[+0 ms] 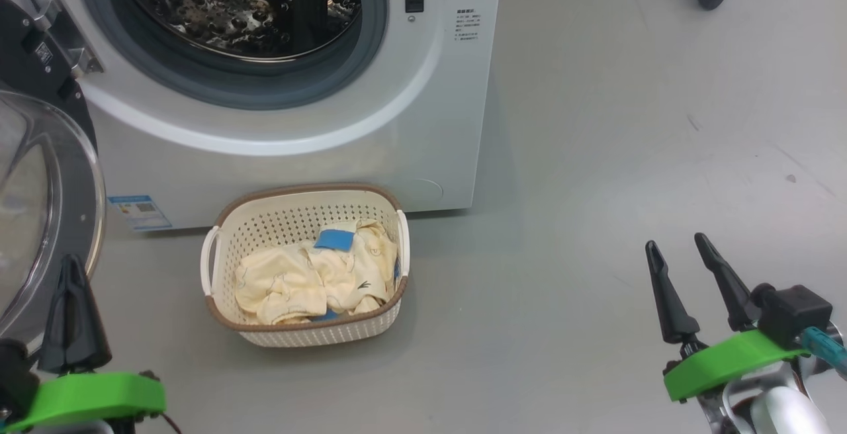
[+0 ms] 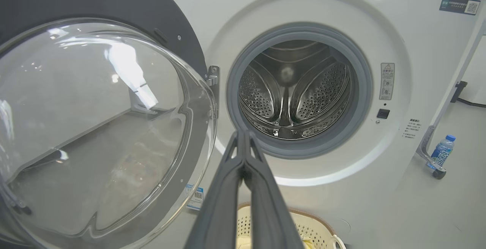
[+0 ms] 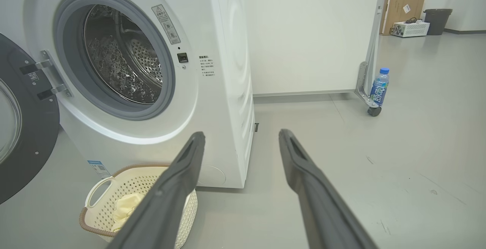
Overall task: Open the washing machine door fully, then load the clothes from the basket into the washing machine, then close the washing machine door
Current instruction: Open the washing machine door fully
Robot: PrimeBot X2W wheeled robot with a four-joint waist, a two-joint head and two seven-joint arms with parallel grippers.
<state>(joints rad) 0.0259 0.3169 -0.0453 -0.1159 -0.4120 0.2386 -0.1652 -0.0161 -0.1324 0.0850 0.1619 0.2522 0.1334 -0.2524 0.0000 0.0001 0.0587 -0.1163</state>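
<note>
The white washing machine (image 1: pixel 370 123) fills the upper left of the head view, its steel drum (image 2: pixel 296 93) showing. Its door (image 2: pixel 95 127) hangs swung out to the left, glass bowl bulging outward. On the floor in front stands the cream basket (image 1: pixel 291 219) holding the pale yellow clothes (image 1: pixel 311 278) with a blue patch. My left gripper (image 1: pixel 71 268) is shut with nothing in it, low at the left beside the door (image 1: pixel 46 222). My right gripper (image 1: pixel 675 249) stands open over bare floor, well to the right of the basket (image 3: pixel 102 203).
A blue drink bottle (image 3: pixel 379 86) stands by a wheeled white frame (image 3: pixel 370 70) to the right of the washing machine (image 3: pixel 152 70). Farther back are a cardboard box (image 3: pixel 408 2), a white crate and a dark bin (image 3: pixel 437 20). Grey floor spreads right of the basket.
</note>
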